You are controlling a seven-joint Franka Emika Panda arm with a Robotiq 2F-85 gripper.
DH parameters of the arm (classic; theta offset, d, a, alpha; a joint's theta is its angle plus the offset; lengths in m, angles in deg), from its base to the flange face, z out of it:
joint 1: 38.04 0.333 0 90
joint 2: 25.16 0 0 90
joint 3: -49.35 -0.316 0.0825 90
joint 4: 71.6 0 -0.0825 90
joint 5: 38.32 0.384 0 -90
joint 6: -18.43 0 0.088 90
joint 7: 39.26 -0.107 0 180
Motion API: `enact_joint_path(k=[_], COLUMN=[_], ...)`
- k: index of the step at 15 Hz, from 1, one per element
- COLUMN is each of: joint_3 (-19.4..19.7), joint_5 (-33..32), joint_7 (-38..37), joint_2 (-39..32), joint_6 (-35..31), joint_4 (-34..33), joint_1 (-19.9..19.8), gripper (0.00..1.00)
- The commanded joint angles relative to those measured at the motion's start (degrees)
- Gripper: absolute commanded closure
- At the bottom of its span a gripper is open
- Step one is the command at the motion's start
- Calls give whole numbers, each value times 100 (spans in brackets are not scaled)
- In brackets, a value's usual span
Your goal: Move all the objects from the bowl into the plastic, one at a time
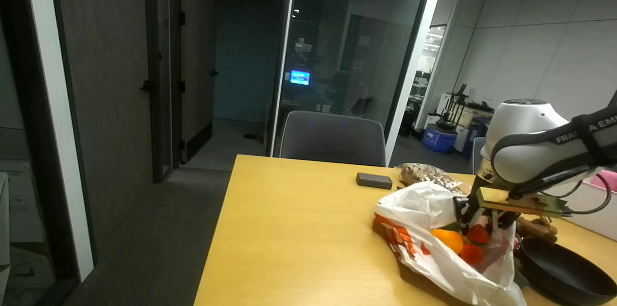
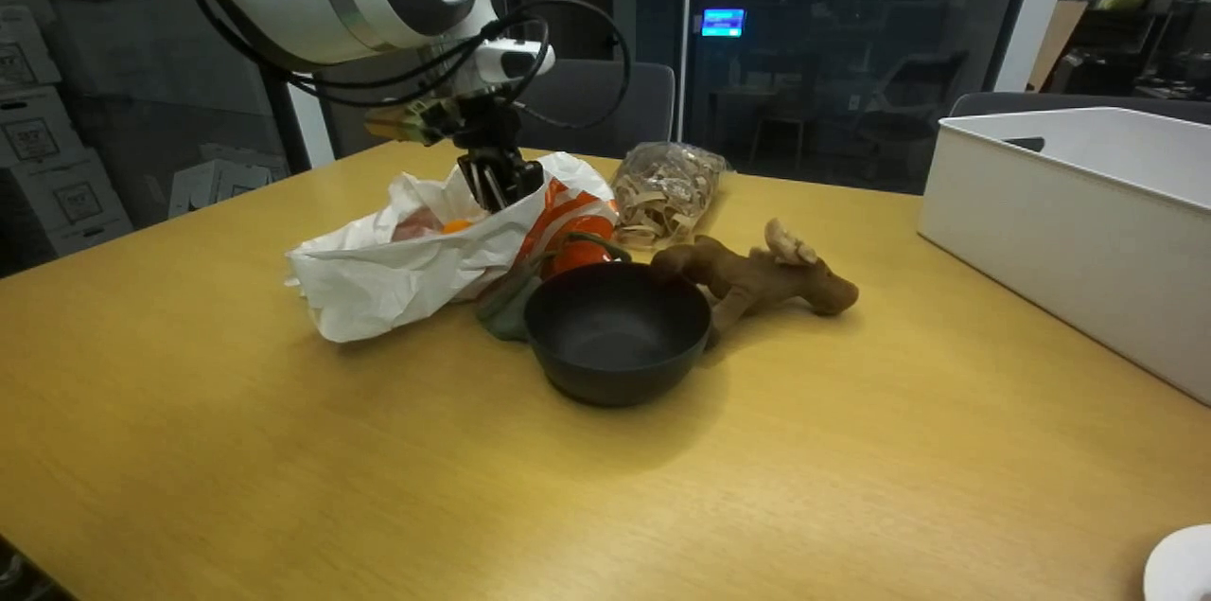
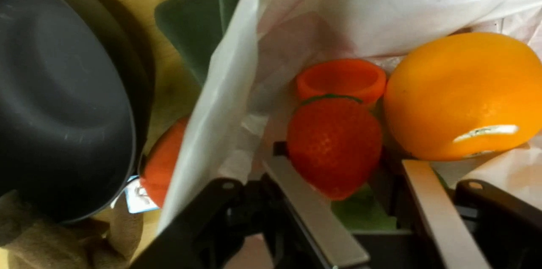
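Observation:
The black bowl (image 1: 564, 270) stands beside the bag, and its visible inside is bare in the exterior view (image 2: 615, 331) and the wrist view (image 3: 63, 103). The white plastic bag (image 1: 419, 205) lies open with red print (image 2: 397, 279). My gripper (image 1: 480, 225) points down into the bag's mouth. In the wrist view a red strawberry (image 3: 334, 146) sits between the two fingers, not gripped by them. An orange fruit (image 3: 465, 95), a red-orange ring-like cup (image 3: 343, 80) and something green (image 3: 364, 209) lie inside the bag. The bag wall hides the fingertips in an exterior view.
A brown plush moose (image 2: 757, 279) touches the bowl. A green cloth-like piece (image 2: 506, 312) and a red-orange item (image 3: 163, 163) lie between bag and bowl. A clear bag of crinkled filling (image 2: 667, 194), a dark block (image 1: 373, 180) and a white bin (image 2: 1069, 241) stand on the table.

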Motion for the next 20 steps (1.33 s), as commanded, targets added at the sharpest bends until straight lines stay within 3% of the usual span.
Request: enact_joint_path(k=[1, 3, 4, 12, 20], joint_3=[79, 71, 77, -508, -555], joint_5=[400, 626, 680, 3465, 2328], joint_7=[195, 342, 389, 2819, 2106], joint_2=[49, 189, 247, 897, 329], joint_6=[-191, -251, -267, 45, -465], joint_4=[-26, 52, 73, 81, -150], joint_1=[59, 43, 58, 70, 489], gripper=[19, 3, 0, 0, 0])
